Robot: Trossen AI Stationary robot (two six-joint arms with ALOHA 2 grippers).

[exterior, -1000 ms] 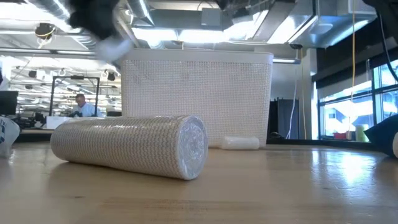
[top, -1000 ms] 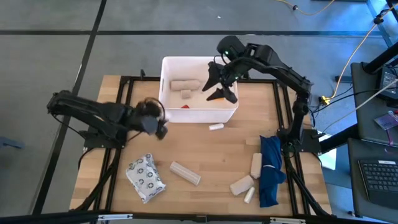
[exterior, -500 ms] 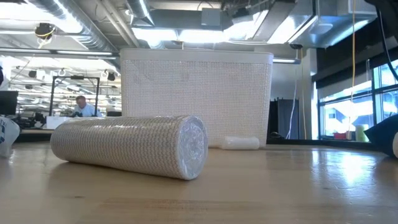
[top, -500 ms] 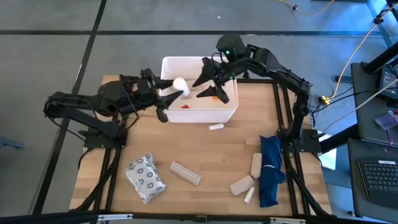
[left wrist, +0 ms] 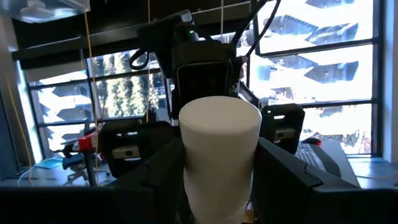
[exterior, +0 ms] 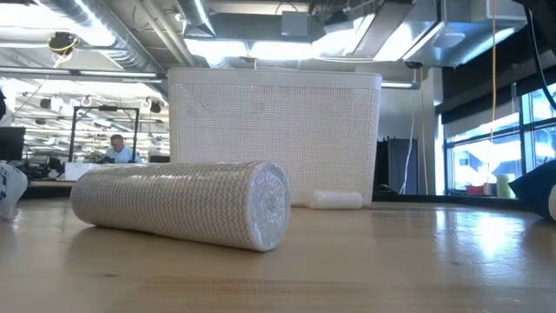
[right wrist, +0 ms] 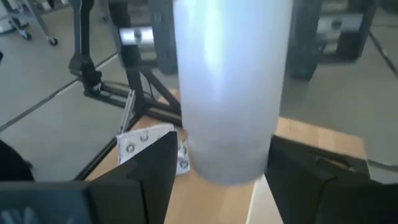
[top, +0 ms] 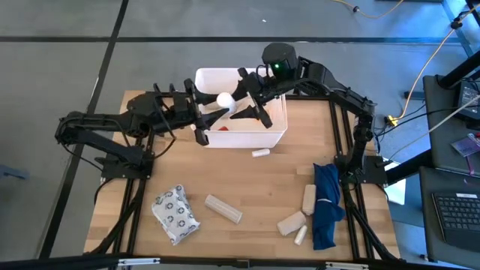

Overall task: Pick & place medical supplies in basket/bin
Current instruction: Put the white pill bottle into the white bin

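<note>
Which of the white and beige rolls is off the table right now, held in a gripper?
The white roll above the white bin, held between the left gripper's fingers. The other rolls lie on the table or inside the bin.

Your left end effector [top: 212, 112] and right end effector [top: 241, 101] meet tip to tip, both arms stretched inward, fingers parted on each.
</note>
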